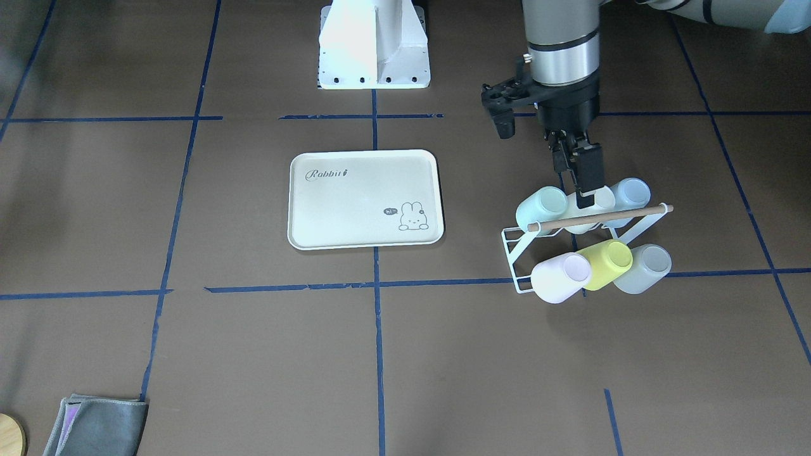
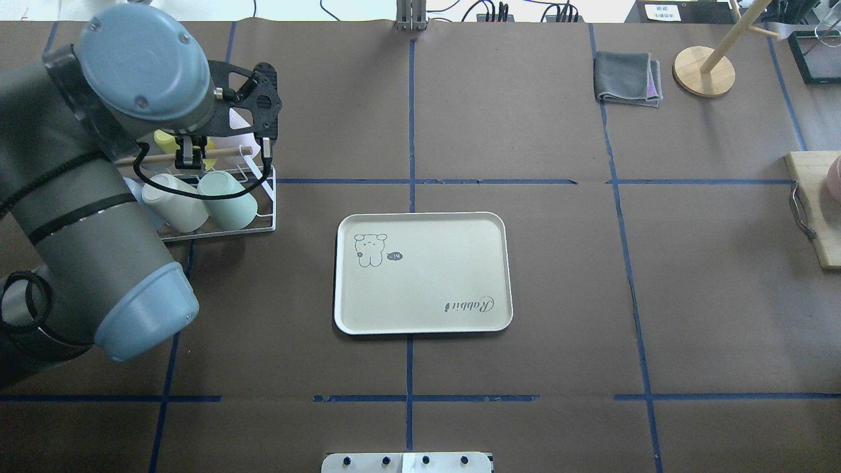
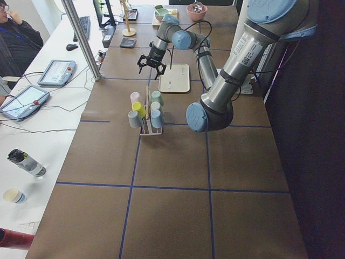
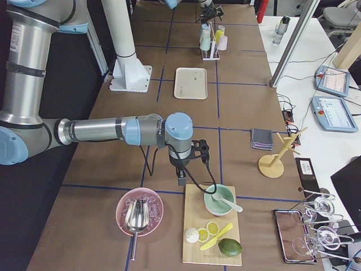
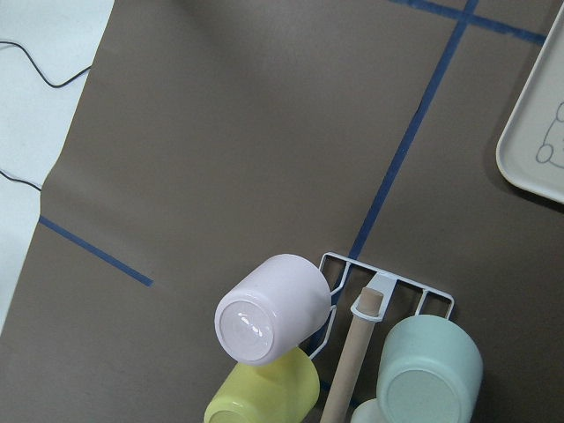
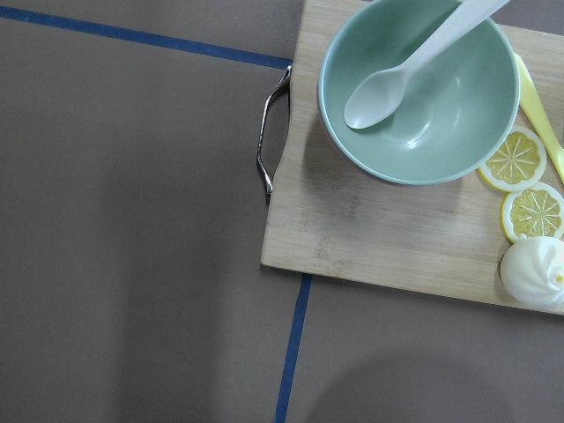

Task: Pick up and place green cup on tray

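Observation:
The green cup (image 1: 542, 209) lies tilted on the upper row of a white wire rack (image 1: 514, 252), at its end nearest the tray. It also shows in the overhead view (image 2: 230, 200) and the left wrist view (image 5: 429, 370). The cream tray (image 1: 355, 202) (image 2: 424, 289) lies flat and bare mid-table, apart from the rack. My left gripper (image 1: 573, 187) hangs open just above the rack, over the white cup beside the green one, holding nothing. My right gripper (image 4: 181, 178) hovers far off by a wooden board; it is open.
The rack also holds a white (image 2: 172, 200), pale blue (image 1: 632, 192), lilac (image 1: 561, 277), yellow-green (image 1: 609, 263) and grey cup (image 1: 645, 269) under a wooden rod (image 1: 599, 217). A folded grey cloth (image 2: 627, 79), a wooden stand (image 2: 703, 69), a board with a green bowl (image 6: 419, 97).

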You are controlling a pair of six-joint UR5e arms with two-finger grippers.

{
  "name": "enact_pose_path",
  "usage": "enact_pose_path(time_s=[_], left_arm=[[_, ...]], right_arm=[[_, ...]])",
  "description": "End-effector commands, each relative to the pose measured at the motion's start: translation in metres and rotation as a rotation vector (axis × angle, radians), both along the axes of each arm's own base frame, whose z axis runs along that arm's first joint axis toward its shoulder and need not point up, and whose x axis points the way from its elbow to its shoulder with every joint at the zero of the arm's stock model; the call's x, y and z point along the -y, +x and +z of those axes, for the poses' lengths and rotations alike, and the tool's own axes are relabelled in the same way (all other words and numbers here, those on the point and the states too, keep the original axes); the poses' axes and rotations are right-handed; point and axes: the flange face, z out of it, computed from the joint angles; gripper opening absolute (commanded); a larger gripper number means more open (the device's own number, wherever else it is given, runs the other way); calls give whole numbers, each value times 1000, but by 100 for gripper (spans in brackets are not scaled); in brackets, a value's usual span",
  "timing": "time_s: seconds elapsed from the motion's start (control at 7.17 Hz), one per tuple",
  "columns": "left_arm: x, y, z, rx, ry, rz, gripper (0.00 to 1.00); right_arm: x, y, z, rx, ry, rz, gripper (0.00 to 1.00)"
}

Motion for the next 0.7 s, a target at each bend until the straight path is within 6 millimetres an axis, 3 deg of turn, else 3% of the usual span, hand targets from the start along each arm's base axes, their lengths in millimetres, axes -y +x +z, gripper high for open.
enact_pose_path(time_s=[0.0, 0.14, 0.28, 0.56], left_arm=[[-23, 7, 2, 299, 127, 141, 100], [-34, 22, 2, 344, 174, 161, 100], [-37, 24, 0, 347, 180, 180, 100], [-51, 43, 11, 390, 160, 225, 100]], right_arm=[[-1, 0, 1, 0, -4, 0, 100], [-2, 0, 2, 0, -5, 0, 100], [-2, 0, 2, 0, -7, 0, 100], [-2, 0, 3, 1, -7, -1, 100]])
